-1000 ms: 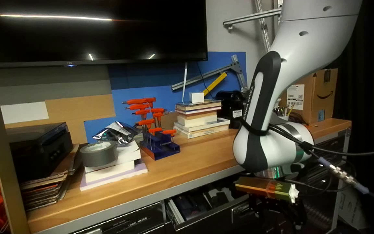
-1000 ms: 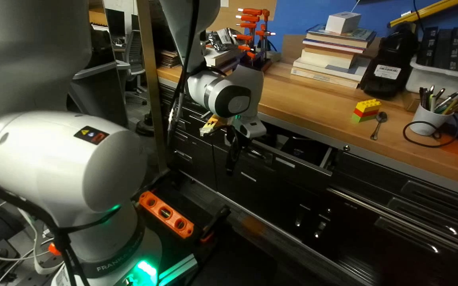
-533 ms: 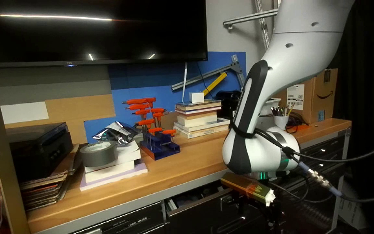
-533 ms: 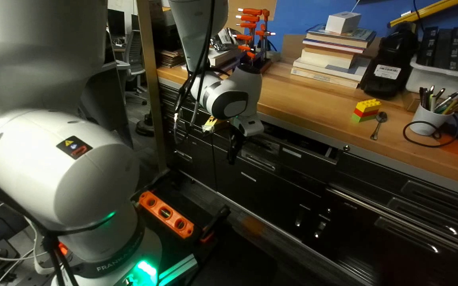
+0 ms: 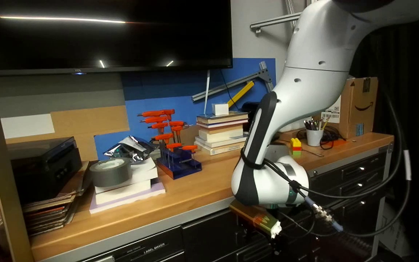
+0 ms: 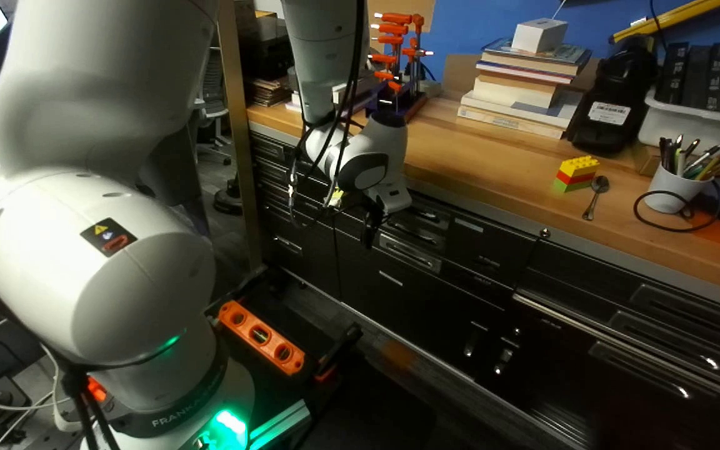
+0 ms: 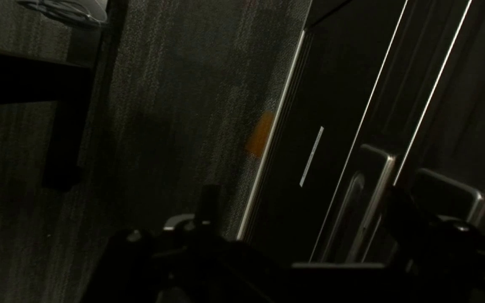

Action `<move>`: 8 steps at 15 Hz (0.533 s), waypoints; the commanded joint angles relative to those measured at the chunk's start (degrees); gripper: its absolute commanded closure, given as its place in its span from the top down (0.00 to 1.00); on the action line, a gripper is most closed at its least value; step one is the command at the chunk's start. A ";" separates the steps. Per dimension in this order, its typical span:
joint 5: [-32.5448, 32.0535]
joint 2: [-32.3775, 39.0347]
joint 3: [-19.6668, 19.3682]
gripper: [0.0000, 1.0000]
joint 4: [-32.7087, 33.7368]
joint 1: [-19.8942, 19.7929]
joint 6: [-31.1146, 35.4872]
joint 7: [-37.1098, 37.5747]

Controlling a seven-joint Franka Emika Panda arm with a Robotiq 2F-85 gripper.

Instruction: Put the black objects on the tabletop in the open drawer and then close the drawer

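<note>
The drawer (image 6: 488,240) is black, under the wooden tabletop (image 6: 491,159). Its front looks flush with the cabinet in both exterior views (image 5: 209,236). No small black blocks show on the visible tabletop (image 5: 224,178); they are out of view, and the drawer's inside is hidden. My gripper (image 6: 370,228) hangs low, in front of the cabinet's drawer fronts, beside the drawer front; I cannot tell if it touches. In the wrist view my gripper (image 7: 303,195) has its dark fingers wide apart, with nothing between them but the cabinet front behind.
Drawer handles (image 7: 377,198) jut out near the fingers. On the tabletop stand a book stack (image 6: 516,94), red-handled hex keys (image 5: 173,145), a toy brick block (image 6: 577,174), a spoon (image 6: 594,197) and a pen cup (image 6: 672,190). An orange level (image 6: 260,336) lies below, near the robot base.
The drawer stood open with dark items inside; it has slid in until its front looks flush. The arm and gripper have moved toward the cabinet along with it.
</note>
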 commanded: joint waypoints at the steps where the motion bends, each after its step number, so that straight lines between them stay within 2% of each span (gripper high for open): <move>1: 1.34 3.73 2.12 1.00 5.29 -1.67 1.78 -1.35; 3: 0.85 3.72 1.58 1.00 4.78 -1.21 2.12 -1.39; 6: -5.02 1.23 -6.12 1.00 0.93 5.10 0.34 -2.45; 8: -8.95 -1.06 -10.97 1.00 -1.90 7.94 -2.97 -3.22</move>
